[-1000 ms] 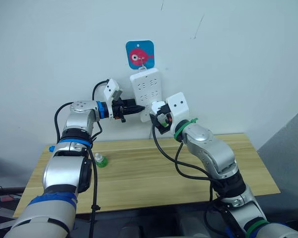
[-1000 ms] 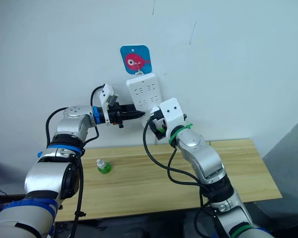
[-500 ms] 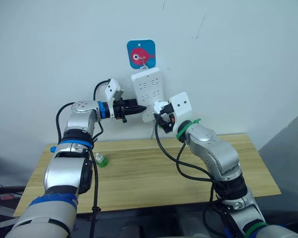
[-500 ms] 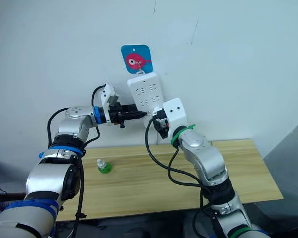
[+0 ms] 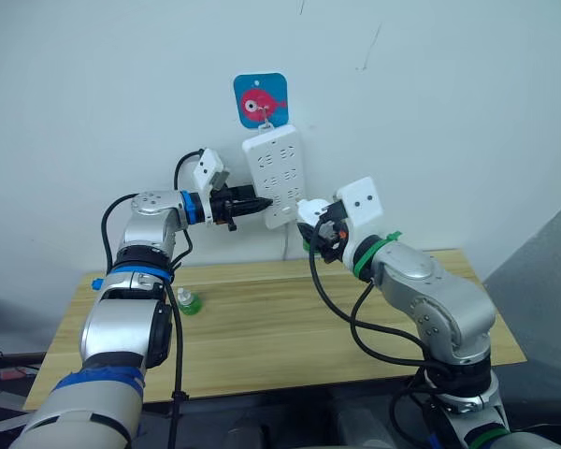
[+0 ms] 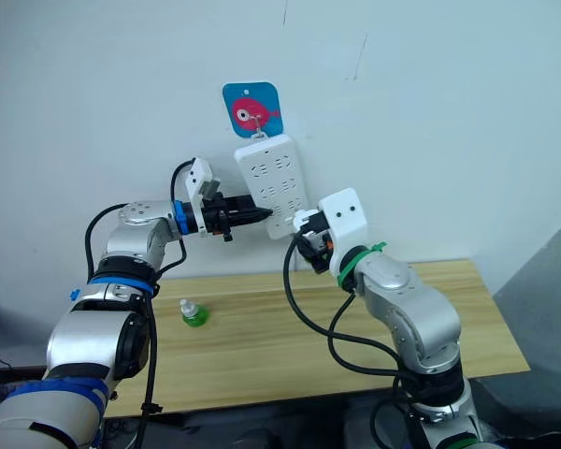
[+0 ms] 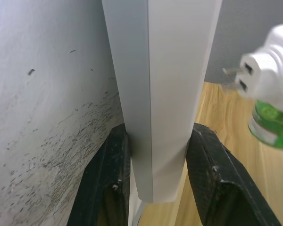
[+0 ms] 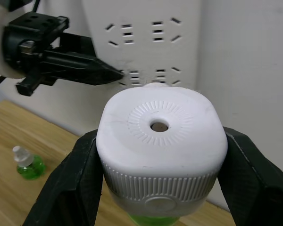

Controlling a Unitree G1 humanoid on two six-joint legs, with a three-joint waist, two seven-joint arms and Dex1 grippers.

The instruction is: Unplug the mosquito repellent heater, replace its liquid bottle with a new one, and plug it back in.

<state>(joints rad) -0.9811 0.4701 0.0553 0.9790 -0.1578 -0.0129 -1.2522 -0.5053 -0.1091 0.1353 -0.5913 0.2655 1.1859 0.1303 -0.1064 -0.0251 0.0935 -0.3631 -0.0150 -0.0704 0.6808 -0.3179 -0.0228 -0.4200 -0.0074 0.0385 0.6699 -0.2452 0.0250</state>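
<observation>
The white mosquito repellent heater point(image 8: 160, 136) has a green liquid bottle point(image 7: 271, 125) under it, and my right gripper point(image 5: 316, 229) is shut on its sides. It hangs just off the lower right of the white power strip point(image 5: 269, 178). Its two prongs are bare and clear of the sockets in the left wrist view. My left gripper point(image 5: 260, 201) is shut on the strip's lower end, one finger on the socket face, the other behind it. A second small green bottle point(image 5: 188, 302) with a white cap stands on the wooden table point(image 5: 290, 327) at the left.
The power strip hangs on the wall from a blue hook plate with a pink fish point(image 5: 262, 100). Black cables loop from both arms over the table. The table's right half is bare wood.
My right arm has swung to the right and carried the heater a little away from the strip's lower sockets. The left gripper stays clamped on the strip.
</observation>
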